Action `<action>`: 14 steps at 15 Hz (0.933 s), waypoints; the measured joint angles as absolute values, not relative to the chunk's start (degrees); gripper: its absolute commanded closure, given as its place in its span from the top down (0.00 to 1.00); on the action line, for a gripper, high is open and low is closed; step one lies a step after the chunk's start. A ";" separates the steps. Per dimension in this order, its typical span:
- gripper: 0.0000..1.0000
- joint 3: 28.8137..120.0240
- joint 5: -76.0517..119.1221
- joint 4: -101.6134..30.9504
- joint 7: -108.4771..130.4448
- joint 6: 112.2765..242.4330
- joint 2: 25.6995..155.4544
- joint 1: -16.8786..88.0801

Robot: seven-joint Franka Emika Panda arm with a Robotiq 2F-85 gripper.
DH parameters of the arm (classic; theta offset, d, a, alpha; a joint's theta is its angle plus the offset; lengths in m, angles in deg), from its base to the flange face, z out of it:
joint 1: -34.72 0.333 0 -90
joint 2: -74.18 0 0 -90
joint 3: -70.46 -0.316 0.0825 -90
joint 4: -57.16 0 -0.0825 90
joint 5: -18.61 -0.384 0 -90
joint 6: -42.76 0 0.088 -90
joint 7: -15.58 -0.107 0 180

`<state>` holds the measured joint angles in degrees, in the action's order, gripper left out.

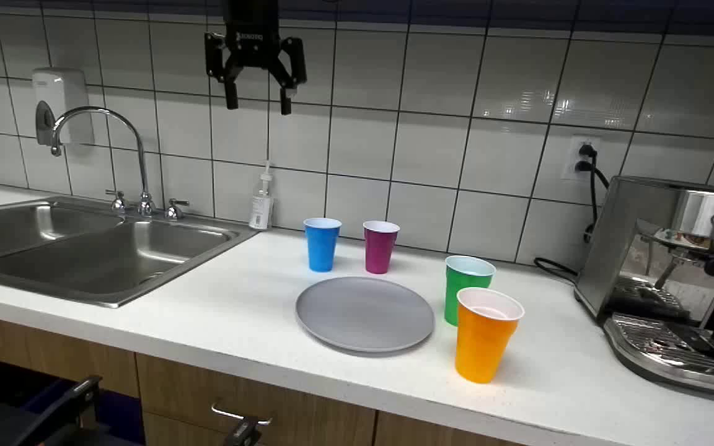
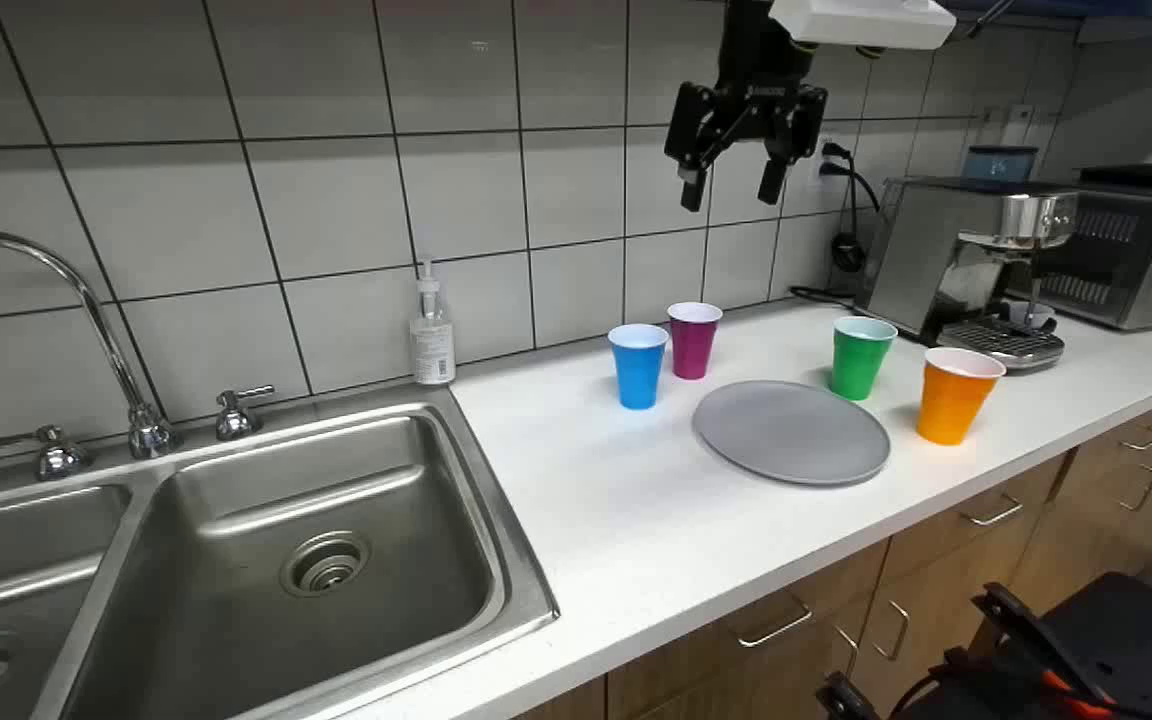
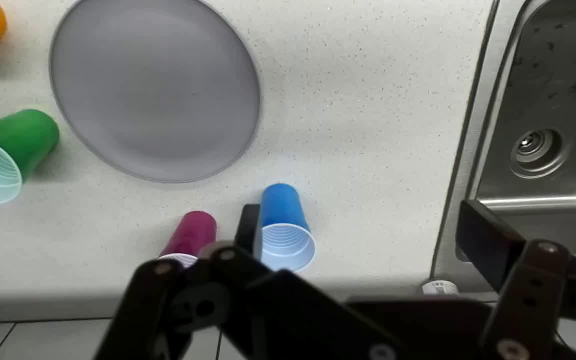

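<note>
My gripper (image 1: pixel 259 104) hangs high above the counter, fingers apart and nothing between them; it also shows in an exterior view, gripper (image 2: pixel 733 190). Lower down, a blue cup (image 1: pixel 321 248) and a purple cup (image 1: pixel 380 251) stand upright near the tiled wall. A grey round plate (image 1: pixel 363 316) lies flat in front of them. Beyond it are a green cup (image 2: pixel 858 360) and an orange cup (image 2: pixel 951 400), both upright. In the wrist view the blue cup (image 3: pixel 283 210) appears beside one finger, well below it; the gripper partly covers the purple cup (image 3: pixel 193 235).
A steel double sink (image 2: pixel 526 560) with a curved faucet (image 1: pixel 137 142) is set into the counter. Beside its back corner stands a clear pump bottle (image 2: pixel 432 345). An espresso machine (image 1: pixel 642 248) occupies the opposite end, with cords (image 1: pixel 592 186) plugged into the tiled wall.
</note>
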<state>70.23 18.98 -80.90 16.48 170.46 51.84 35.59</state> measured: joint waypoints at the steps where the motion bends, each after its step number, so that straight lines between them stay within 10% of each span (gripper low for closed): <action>1: 1.00 70.23 18.98 -80.90 16.48 170.46 51.85 35.59; 14: 1.00 70.84 18.25 -84.58 16.16 181.65 52.37 35.55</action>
<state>70.84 18.25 -84.58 16.16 181.65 52.37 35.55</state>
